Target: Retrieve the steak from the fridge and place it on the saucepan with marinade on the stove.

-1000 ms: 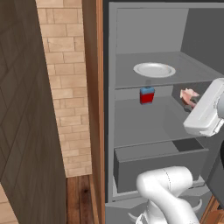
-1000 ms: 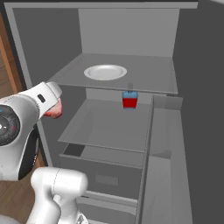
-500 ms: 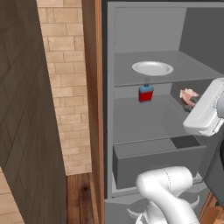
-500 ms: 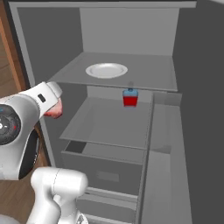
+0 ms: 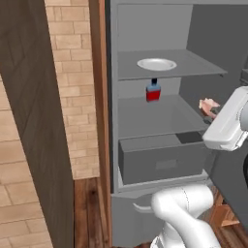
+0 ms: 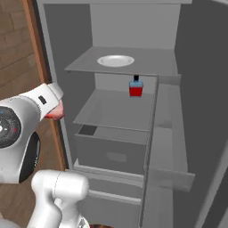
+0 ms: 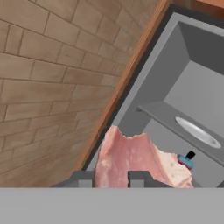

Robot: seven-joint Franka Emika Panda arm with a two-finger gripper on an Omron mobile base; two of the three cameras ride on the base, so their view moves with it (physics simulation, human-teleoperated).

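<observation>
We are holding the steak (image 7: 133, 159) in the jaws, which are pinching its lower edge: in the hand view the pinkish slab is rising straight up from between the two dark finger tips (image 7: 136, 177), its ragged top edge standing well above them and its right side spreading out past the right-hand tip. In the left base view the steak (image 5: 209, 104) is showing as a small pale pink piece just off the end of our white arm, hanging in the air in front of the right edge of the fridge's middle shelf, not resting on any shelf. In the right base view the steak (image 6: 54, 115) is peeking out red beneath the end of the arm, beside the left wall of the fridge (image 6: 187, 89).

The fridge is standing open. On its upper shelf a white plate (image 5: 156, 64) is lying near the middle. On the middle shelf a blue bottle (image 5: 153, 91) with a red lower part and a black cap is standing upright towards the back edge, well apart from the steak. Below that shelf a grey drawer (image 5: 160, 157) is sitting pulled forward. A brick wall (image 5: 72, 97) is running along the fridge's left side, past its wood-brown side panel (image 5: 99, 87).
</observation>
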